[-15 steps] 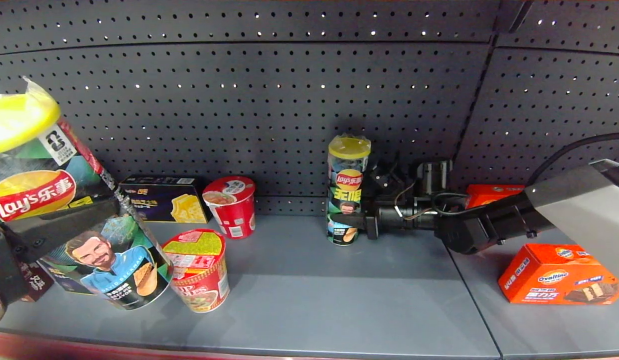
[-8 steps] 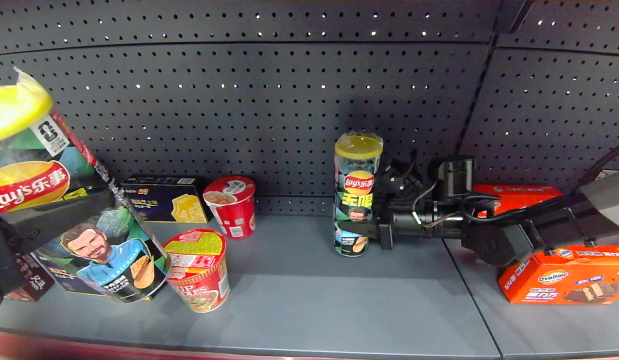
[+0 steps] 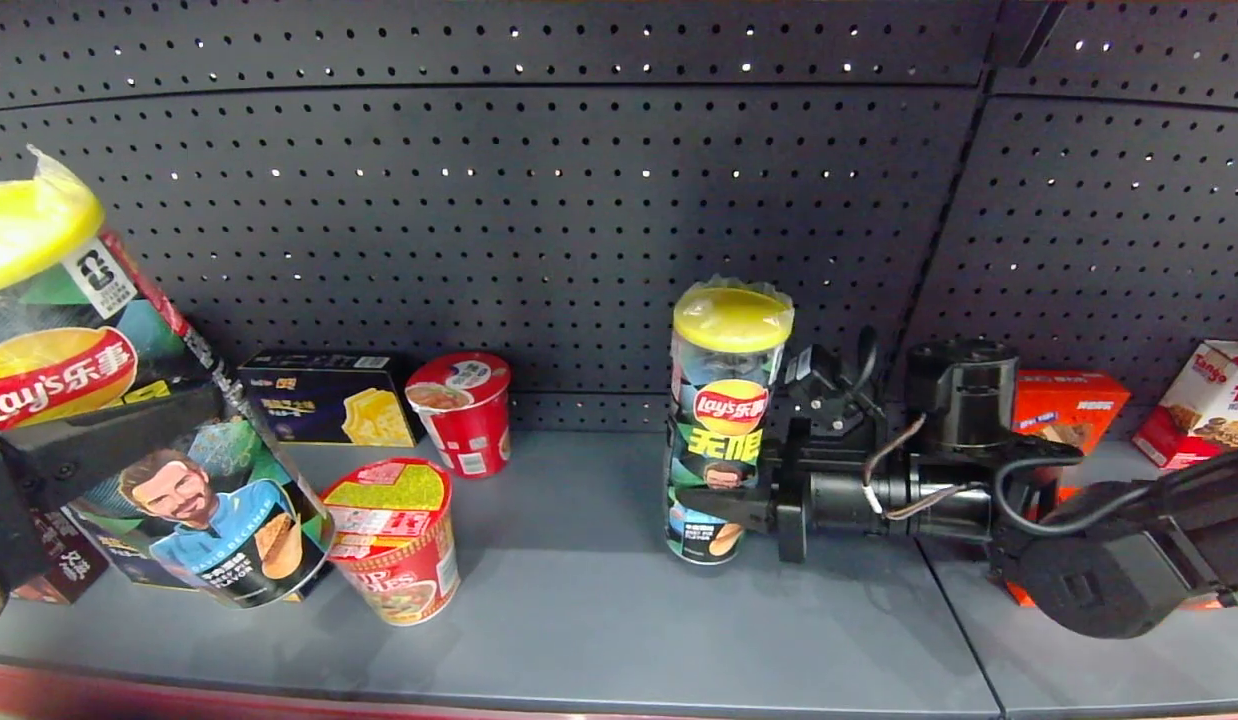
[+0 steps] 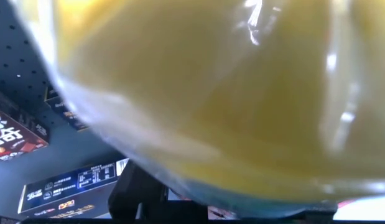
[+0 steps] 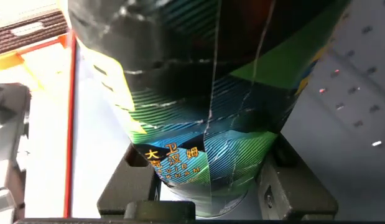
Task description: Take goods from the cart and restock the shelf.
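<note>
Near the middle of the grey shelf (image 3: 579, 620), an upright chip can (image 3: 729, 400) with a yellow lid is pinched low on its body by the right gripper (image 3: 719, 495), which is reached in from the right. In the right wrist view the same can (image 5: 204, 112) is seen pressed between the two dark fingers of that gripper (image 5: 211, 193). Whether the can's base is touching the shelf cannot be told.

At the far left, closest to the camera, a second, tilted chip can (image 3: 69, 330) is clamped by the left gripper (image 3: 149, 425), one dark finger being laid across its printed side. The can is leaned with its yellow lid up and to the left; that lid (image 4: 229, 93) is seen close up in the left wrist view.

Between the two cans, a noodle cup with a green and red lid (image 3: 394, 540) is stood toward the near edge, just beside the tilted chip can. Farther back, against the dark pegboard (image 3: 479, 200), a red noodle cup (image 3: 461, 412) is placed just right of a dark box (image 3: 329, 397) with a cheese picture. Behind the right arm an orange box (image 3: 1064, 420) is set at the back, and a white and red wafer box (image 3: 1214, 405) is placed at the far right.
</note>
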Available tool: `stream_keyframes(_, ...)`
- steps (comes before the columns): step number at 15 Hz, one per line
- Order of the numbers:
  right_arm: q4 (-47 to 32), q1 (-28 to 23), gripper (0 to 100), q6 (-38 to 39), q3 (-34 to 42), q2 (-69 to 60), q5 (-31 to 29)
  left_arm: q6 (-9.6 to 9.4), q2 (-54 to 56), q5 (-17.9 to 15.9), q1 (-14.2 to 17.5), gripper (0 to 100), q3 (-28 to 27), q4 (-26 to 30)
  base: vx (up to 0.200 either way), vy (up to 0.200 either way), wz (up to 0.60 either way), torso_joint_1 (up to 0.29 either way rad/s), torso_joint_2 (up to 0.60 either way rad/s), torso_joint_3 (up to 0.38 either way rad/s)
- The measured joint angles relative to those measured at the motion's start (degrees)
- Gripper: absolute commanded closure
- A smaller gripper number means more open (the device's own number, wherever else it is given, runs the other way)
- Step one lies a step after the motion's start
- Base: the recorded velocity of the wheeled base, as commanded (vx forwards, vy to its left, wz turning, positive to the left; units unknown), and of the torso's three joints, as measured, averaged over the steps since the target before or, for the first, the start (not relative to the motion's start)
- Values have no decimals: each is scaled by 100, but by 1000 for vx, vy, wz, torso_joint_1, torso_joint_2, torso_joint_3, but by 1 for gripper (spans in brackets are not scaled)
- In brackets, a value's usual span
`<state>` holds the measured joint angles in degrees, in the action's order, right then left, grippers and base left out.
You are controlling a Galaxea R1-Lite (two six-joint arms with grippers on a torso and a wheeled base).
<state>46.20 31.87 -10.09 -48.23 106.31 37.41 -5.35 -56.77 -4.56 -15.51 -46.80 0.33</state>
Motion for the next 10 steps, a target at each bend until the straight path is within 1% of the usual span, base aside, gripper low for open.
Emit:
stream_keyframes(3, 235, 49, 100, 24, 477, -234, -17, -1, 18, 33, 32, 100, 11, 7, 0, 0, 0, 0, 0, 0)
stream_keyframes(8, 358, 49, 100, 28, 1122, -557, -28, 0, 24, 44, 71, 100, 2, 10, 0, 0, 0, 0, 0, 0)
stream_keyframes(10, 578, 54, 100, 28, 1391, -636, -28, -1, 24, 46, 132, 100, 2, 11, 0, 0, 0, 0, 0, 0)
